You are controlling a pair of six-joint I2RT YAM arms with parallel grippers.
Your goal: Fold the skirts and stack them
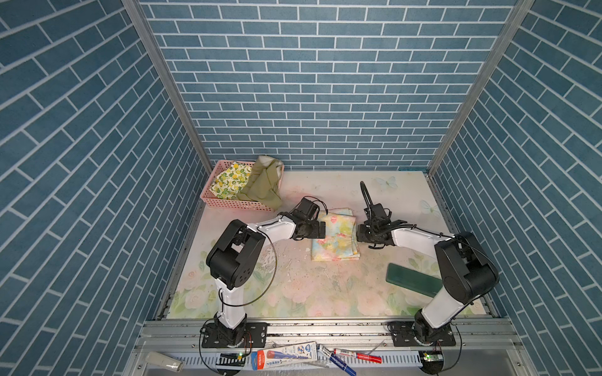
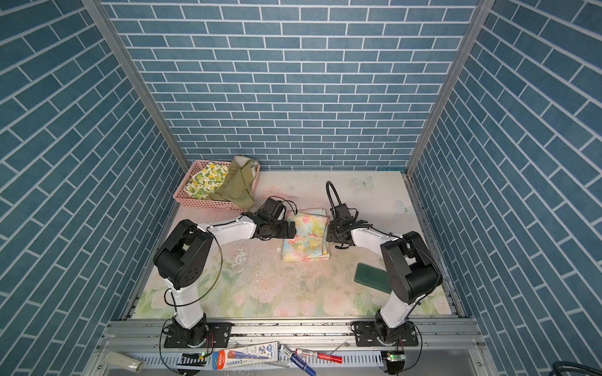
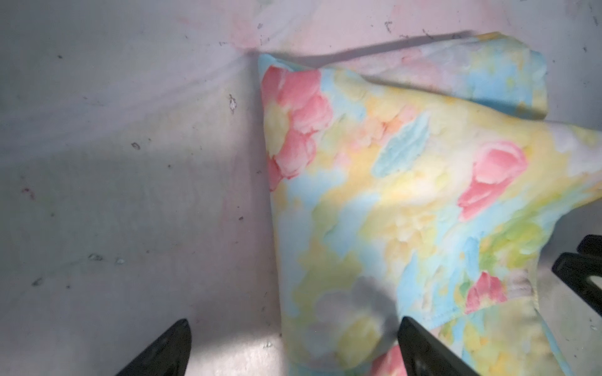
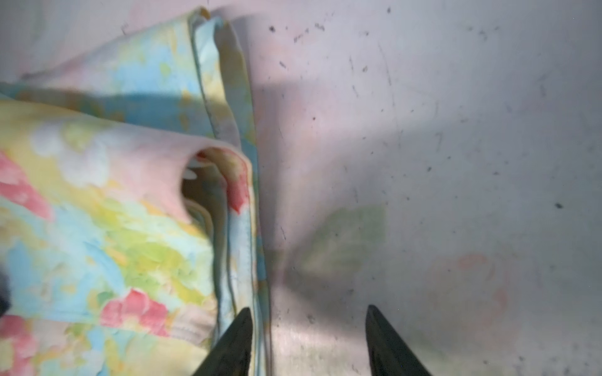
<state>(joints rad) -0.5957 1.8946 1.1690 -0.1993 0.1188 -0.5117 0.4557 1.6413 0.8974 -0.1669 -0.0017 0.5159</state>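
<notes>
Floral tabletop (image 1: 293,293) bears folded pastel skirt (image 1: 335,241) between wide left fingers (image 3: 420,351) and half-open right fingers (image 4: 384,345).

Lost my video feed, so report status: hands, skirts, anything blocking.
Left hand, right hand open, empty, flanking floral skirt. It lies folded; olive skirt, lemon skirt in pink basket. Green block off to the side, nothing blocking.

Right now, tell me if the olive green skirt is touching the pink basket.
Touching. Both top views show the olive green skirt draped over the front rim of the pink basket.
</notes>
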